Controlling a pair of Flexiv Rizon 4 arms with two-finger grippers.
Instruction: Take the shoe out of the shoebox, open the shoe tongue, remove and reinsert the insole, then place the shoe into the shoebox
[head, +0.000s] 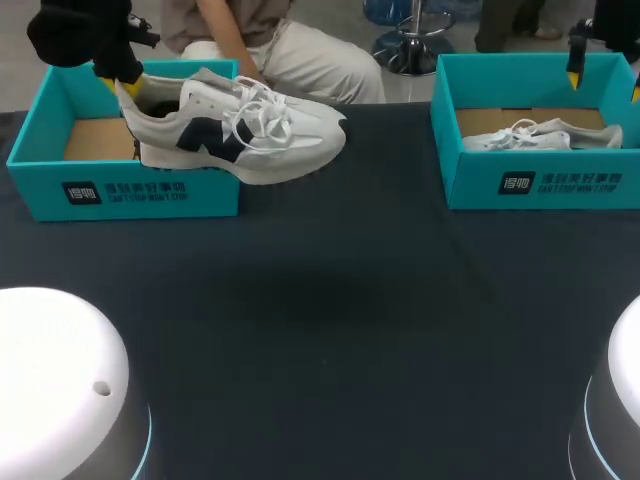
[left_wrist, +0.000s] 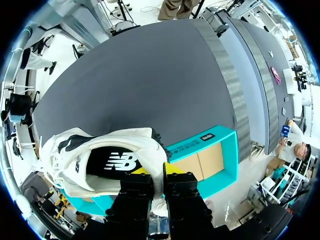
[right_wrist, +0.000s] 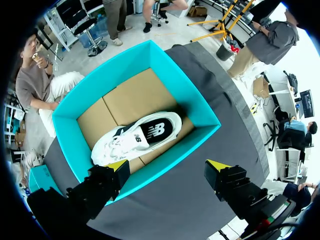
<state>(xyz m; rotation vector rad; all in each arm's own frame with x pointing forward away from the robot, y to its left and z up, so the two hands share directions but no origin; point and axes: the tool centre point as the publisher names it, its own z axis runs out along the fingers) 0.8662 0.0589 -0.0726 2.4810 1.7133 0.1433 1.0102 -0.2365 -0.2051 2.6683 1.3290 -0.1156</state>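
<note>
Pinches shoe (head: 250, 140) heel in left gripper (head: 122, 82) above box (head: 130, 190) at 10 o'clock, holds right gripper (right_wrist: 167, 167) spread over other box (head: 540, 185) at 2 o'clock

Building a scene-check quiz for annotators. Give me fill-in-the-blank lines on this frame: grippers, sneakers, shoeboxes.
1. The left gripper is shut on the ___ of the held sneaker.
2. The right gripper hangs above the right shoebox with its fingers ___.
3. The second sneaker lies ___ the right shoebox.
4. The held sneaker's toe pokes out beyond the left shoebox, toward the ___ shoebox.

Missing words: heel; open; inside; right.
</note>
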